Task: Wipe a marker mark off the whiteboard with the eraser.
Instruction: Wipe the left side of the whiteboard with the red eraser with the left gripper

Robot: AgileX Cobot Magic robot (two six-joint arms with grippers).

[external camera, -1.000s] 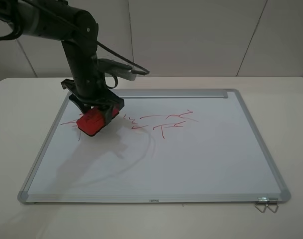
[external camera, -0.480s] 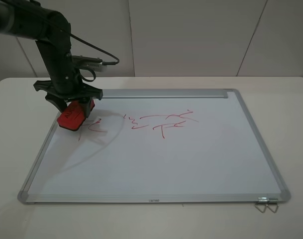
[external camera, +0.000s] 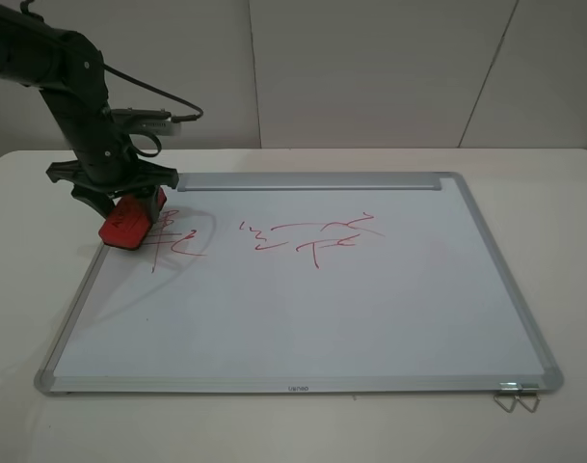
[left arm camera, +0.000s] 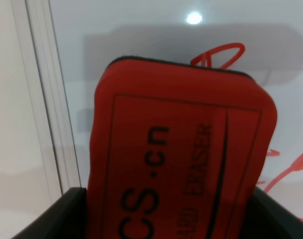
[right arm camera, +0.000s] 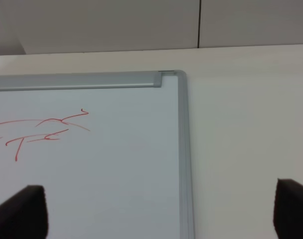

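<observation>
The whiteboard [external camera: 370,309] lies flat on the table. My left gripper [external camera: 129,212] is shut on the red eraser [external camera: 122,228], which is tilted at the board's left edge. Just right of the eraser is what shows of the thin red marker mark [external camera: 177,241]. In the left wrist view the eraser [left arm camera: 181,149] fills the frame between dark fingers [left arm camera: 51,221], with red strokes [left arm camera: 218,52] beyond it and the board's frame [left arm camera: 47,114] beside it. My right gripper [right arm camera: 158,214] is open, held high facing the board's right part, and holds nothing; it is out of the exterior view.
A wider red scribble [external camera: 317,236] with a zigzag and T shape sits mid-board, also seen as red scribble [right arm camera: 42,129]. A silver bar [external camera: 312,181] runs along the far edge. A wire clip [external camera: 517,397] lies at the near right corner. White table [external camera: 563,212] surrounds the board.
My left arm has swept left with the eraser, from over the thin mark to the board's left edge. The stroke's right end still shows; its left part is hidden behind the eraser.
</observation>
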